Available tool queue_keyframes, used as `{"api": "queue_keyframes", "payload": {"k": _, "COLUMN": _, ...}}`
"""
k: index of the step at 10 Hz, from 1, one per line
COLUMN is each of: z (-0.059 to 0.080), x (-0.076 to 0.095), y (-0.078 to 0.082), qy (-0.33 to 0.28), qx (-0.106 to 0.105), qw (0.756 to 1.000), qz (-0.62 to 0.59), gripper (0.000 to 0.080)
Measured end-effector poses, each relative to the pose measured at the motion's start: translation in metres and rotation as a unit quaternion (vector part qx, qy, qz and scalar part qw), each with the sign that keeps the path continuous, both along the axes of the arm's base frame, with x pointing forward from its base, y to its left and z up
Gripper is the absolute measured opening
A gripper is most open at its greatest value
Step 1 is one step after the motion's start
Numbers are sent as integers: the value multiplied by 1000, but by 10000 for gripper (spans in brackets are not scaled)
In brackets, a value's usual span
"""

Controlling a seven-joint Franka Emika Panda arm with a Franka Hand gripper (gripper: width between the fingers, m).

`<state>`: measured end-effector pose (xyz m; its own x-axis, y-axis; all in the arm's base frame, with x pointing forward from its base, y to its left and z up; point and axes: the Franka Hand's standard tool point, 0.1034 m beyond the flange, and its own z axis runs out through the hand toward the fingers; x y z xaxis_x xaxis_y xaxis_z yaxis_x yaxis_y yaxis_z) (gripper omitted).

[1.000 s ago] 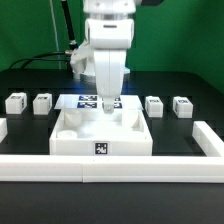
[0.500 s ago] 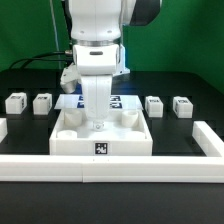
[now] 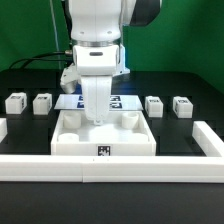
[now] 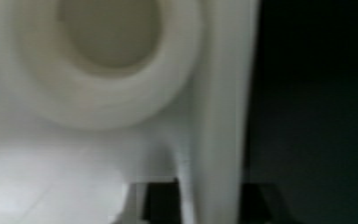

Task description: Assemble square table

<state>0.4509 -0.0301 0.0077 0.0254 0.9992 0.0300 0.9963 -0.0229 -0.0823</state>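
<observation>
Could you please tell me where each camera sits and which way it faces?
Exterior view: off the arm, raised, looking across the border wall at the square table; the arm and gripper show.
Wrist view: on the wrist, close against the square table, blurred; the gripper's dark fingers show at the bottom edge.
Both share the square table.

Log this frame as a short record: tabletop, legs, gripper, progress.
tabletop: square table slab, rimmed face up, tag on its front wall, lying between the marker board and the border wall
legs: four leg blocks loose on the table, two on each side of the slab in the exterior view
gripper: gripper low over the slab's middle; jaws closing, contact cannot be told
wrist view: blurred, shows mostly close white plastic
progress: no leg attached yet
</observation>
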Motion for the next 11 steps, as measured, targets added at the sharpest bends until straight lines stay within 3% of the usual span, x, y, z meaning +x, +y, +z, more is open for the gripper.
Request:
{"api": "queue_keyframes", "payload": {"k": 6, "z": 1, "x": 3, "y": 1, "qy": -4, "qx": 0, "qw": 1000, "qz": -2, "gripper": 61}}
{"api": "queue_keyframes", "payload": {"k": 11, "z": 0, "x": 36, "y": 67, "qy": -23, "qx": 11, "qw": 999, "qz": -21, "gripper": 60}}
